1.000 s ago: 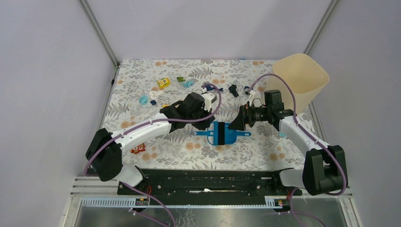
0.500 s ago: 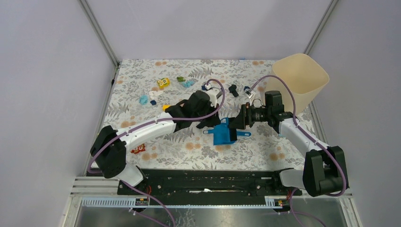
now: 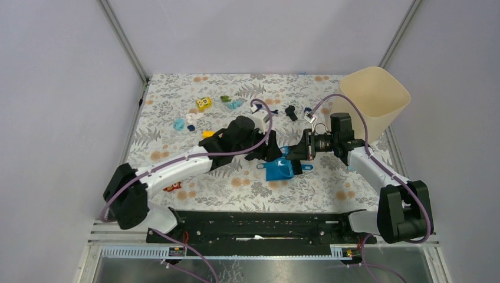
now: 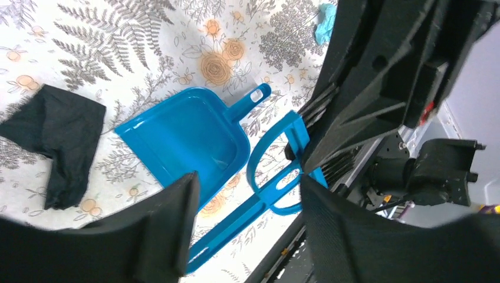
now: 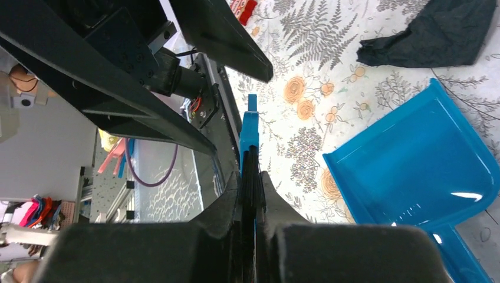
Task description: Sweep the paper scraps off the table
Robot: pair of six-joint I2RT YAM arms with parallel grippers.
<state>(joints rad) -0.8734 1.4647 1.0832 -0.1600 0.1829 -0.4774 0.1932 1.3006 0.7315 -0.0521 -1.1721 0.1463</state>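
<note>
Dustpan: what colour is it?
The dustpan is bright blue, clearest in the left wrist view.

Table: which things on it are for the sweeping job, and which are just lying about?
For the job: paper scraps, blue dustpan, blue brush, and probably the beige bin.

Just lying about: yellow cube, red toy.

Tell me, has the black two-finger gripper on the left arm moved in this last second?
Yes. The left gripper has shifted right across the top view, closer to the tall beige plastic bin.
</note>
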